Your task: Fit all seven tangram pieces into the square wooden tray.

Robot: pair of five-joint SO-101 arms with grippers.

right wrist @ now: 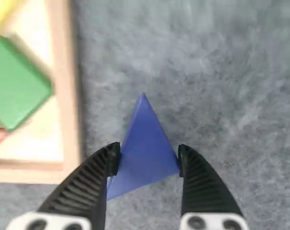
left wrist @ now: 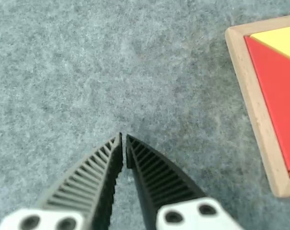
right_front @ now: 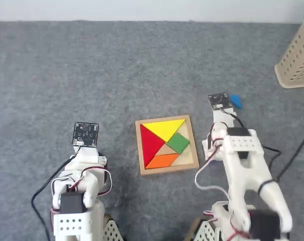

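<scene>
While the right gripper [right wrist: 148,148] pinches the blue triangle [right wrist: 145,127], three o'clock from the tray [right_front: 139,148], its slanted sides could slip out.

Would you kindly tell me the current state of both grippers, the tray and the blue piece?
wooden tray: partly filled, with part of its floor still bare.
left gripper: shut, empty, over the grey carpet.
right gripper: shut on the blue triangle.
blue triangle: gripped between the fingers, outside the wooden tray, close to its rim.
</scene>
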